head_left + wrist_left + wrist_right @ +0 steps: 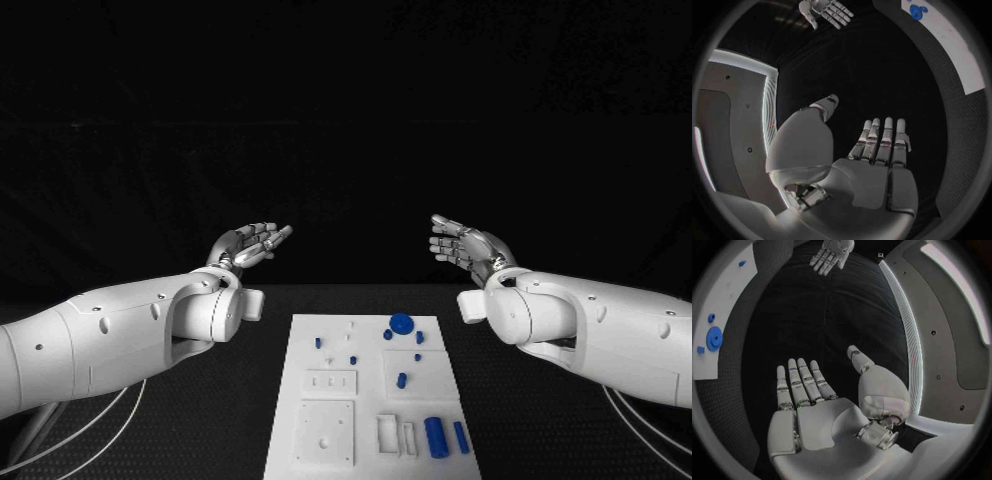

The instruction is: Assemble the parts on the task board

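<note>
The white task board (325, 345) lay flat on the counter (216, 420), long side running away from the robot. Small blue parts sat on its right half: a round disc (401, 322) near the far end, tiny pegs mid-board, and two upright-lying cylinders (437, 438) at the near right corner

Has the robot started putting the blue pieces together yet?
Not that I can see. Both silver hands, left hand and right hand, are raised past the white task board with fingers apart, holding nothing. The small blue parts, like the round blue disc and the blue cylinder, lie untouched. All the assembling looks left.
</note>
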`<state>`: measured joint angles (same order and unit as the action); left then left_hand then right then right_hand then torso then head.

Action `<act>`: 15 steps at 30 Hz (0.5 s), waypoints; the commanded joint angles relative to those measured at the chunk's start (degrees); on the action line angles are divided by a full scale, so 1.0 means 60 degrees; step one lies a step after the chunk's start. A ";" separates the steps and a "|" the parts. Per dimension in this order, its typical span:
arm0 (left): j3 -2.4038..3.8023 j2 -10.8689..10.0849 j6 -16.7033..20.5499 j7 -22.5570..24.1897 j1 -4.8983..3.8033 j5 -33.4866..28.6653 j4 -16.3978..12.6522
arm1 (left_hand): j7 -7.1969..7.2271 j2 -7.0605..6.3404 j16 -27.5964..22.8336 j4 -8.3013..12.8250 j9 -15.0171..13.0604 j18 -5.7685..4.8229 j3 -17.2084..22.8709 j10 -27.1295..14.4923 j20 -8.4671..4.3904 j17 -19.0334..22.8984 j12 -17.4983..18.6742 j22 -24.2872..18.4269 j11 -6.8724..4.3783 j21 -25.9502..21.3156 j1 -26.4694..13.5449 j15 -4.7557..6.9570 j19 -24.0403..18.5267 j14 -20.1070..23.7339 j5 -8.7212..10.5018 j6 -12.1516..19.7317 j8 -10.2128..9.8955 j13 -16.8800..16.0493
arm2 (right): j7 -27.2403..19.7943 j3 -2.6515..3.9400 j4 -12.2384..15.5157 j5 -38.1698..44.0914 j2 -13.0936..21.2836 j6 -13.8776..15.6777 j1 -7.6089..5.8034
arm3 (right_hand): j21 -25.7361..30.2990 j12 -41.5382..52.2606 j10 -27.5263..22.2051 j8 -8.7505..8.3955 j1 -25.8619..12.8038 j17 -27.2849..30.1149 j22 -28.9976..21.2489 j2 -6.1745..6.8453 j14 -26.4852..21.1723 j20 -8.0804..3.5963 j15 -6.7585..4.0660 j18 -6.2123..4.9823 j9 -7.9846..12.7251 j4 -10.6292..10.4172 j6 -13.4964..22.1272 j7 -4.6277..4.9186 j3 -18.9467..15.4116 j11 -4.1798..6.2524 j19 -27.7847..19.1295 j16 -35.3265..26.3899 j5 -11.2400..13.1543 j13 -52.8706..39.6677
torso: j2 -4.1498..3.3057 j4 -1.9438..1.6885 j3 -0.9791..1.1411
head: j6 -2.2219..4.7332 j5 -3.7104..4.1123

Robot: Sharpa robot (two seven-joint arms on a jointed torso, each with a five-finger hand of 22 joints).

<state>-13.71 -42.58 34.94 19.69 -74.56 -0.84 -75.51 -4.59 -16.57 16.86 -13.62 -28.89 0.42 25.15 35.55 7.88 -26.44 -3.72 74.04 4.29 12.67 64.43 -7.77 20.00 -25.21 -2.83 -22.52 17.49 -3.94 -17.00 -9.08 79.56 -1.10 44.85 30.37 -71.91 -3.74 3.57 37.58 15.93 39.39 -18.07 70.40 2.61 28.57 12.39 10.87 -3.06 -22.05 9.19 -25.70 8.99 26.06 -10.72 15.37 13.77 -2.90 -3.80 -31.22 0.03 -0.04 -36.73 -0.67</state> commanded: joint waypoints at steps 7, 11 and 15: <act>-0.0010 0.0038 -0.0692 -0.0486 -0.0033 -0.0069 0.0024 | -0.0772 0.0635 0.0724 0.0250 -0.0315 0.0018 -0.0247 0.1470 -0.0311 -0.0395 -0.0548 0.0375 0.0536 0.0705 0.1196 -0.0108 0.0870 -0.1250 -0.0180 -0.1137 0.0578 -0.0235 | 0.1623 -0.0338 -0.0452 -0.0102 0.0000 -0.2225 -0.0467 | -0.0341 0.0296 0.1230 0.0611 0.1902 -0.0371 0.0951 0.0159 0.1072 0.0003 0.0411 -0.0378 -0.0257 0.1078 -0.0979 0.0602 0.0702 -0.0378 0.1042 0.0675 -0.0483 -0.0103 | -0.0001 0.0001 0.0000 | -0.0001 -0.0001; -0.0014 -0.0043 -0.1185 -0.0492 -0.0031 0.0217 -0.0006 | -0.0915 0.1205 0.1316 0.1012 -0.0292 0.0300 -0.0725 0.2732 -0.0730 -0.0529 -0.1030 0.0339 0.0649 0.1215 0.1897 -0.0073 0.2136 -0.2729 -0.0747 -0.2255 0.0899 -0.0409 | 0.1747 -0.0390 -0.1352 0.4653 -0.0366 -0.1509 -0.0349 | -0.0663 0.0737 0.2414 0.1080 0.2821 -0.0616 0.0909 0.0449 0.2244 -0.0098 0.0259 -0.0793 -0.0368 0.1165 -0.2049 0.0556 0.1396 -0.0259 0.2157 0.1270 -0.0633 -0.0253 | 0.0009 0.0020 -0.0041 | -0.0121 -0.0069; -0.0014 -0.0086 -0.1405 -0.0535 -0.0030 0.0424 -0.0061 | -0.0845 0.1508 0.1763 0.1763 -0.0145 0.0490 -0.0898 0.3813 -0.1061 -0.0697 -0.1367 0.0313 0.0555 0.1637 0.2366 0.0185 0.3251 -0.4053 -0.0793 -0.3185 0.0991 -0.0502 | 0.1875 -0.0390 -0.1527 0.6496 -0.0427 -0.1449 -0.0270 | -0.0923 0.1046 0.3425 0.1336 0.3451 -0.0933 0.0818 0.0662 0.3356 -0.0150 -0.0246 -0.1193 -0.0403 0.1167 -0.2913 0.0402 0.2056 0.0124 0.3297 0.1784 -0.0533 -0.0401 | -0.0005 0.0021 -0.0055 | -0.0137 -0.0065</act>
<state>-13.84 -43.08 29.93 16.89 -74.64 -0.23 -75.62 -9.72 -7.55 26.90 -3.63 -29.85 2.70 19.81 57.43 1.82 -30.42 -11.54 74.94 7.72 22.18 77.95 -6.85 38.66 -48.22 -7.31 -40.81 23.26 -6.80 -7.65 -11.44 70.65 21.09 42.50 21.89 -73.64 -7.02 7.14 49.61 21.15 53.49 -21.29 74.95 4.79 39.77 11.97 12.02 -6.63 -23.87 15.14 -35.75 9.94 33.11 -11.87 26.30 20.10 -5.77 -5.12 -31.20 0.14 -0.25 -37.42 -1.04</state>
